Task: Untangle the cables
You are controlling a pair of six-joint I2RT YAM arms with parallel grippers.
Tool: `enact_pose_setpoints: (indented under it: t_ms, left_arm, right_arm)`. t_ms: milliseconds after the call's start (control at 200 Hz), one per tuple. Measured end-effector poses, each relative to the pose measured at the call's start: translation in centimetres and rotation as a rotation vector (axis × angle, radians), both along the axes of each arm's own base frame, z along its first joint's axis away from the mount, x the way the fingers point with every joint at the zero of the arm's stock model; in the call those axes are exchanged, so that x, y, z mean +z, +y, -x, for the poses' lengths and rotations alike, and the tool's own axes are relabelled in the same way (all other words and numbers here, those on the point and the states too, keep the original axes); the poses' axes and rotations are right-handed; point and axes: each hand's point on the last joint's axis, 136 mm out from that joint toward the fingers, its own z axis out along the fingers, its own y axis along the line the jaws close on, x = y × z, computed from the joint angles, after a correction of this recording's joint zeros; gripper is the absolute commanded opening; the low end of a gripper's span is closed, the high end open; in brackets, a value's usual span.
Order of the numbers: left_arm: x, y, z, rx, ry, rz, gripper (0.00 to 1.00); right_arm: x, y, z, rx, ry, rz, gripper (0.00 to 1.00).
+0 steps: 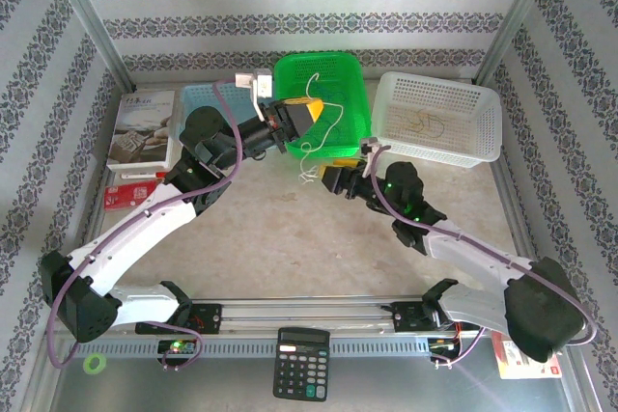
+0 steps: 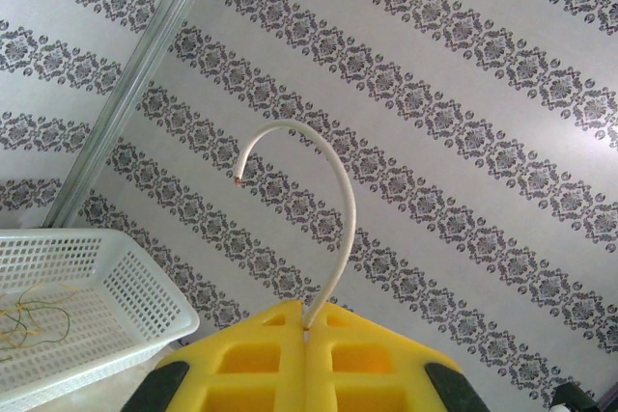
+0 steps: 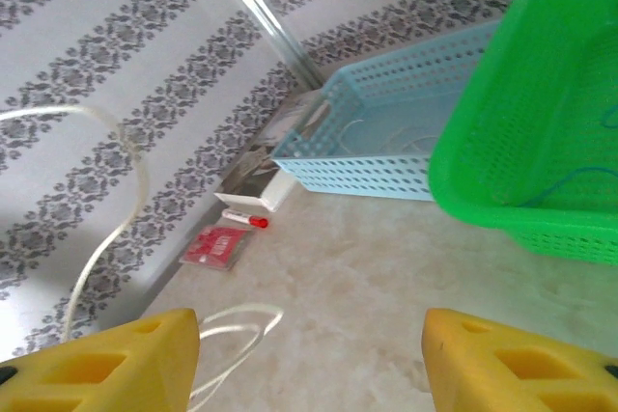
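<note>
A: White cable [image 2: 343, 209]: left gripper [image 2: 307, 330] is clamping its end, jaws pressed together, over the green basket [image 1: 319, 58].
B: Right gripper [image 3: 309, 325] is hanging with its jaws well apart, holding nothing. The cable is looping just beside its left finger.

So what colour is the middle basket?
The middle basket is bright green, clearest from the top external view.

We stretch our left arm [image 1: 145, 229] toward the table's far edge, left gripper [image 2: 307, 330] raised, its fingers [image 2: 251, 359] pressed together on a pale white cable [image 2: 340, 202]. Our right arm [image 1: 473, 258] reaches mid-table, right gripper [image 3: 309, 335] well above the surface, fingers spread wide.
</note>
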Motion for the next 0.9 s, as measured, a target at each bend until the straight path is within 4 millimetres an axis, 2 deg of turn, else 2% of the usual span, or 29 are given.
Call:
enact_pose_setpoints:
  t_ms: [535, 899]
  left_arm:
    - [-0.3, -0.2, -0.2, 0.000, 0.005, -0.004, 0.00]
    - [-0.3, -0.2, -0.2, 0.000, 0.005, -0.003, 0.00]
  right_arm:
    - [0.6, 0.6, -0.1, 0.019, -0.007, -0.007, 0.62]
    - [-1.4, 1.0, -0.8, 0.019, 0.035, 0.019, 0.60]
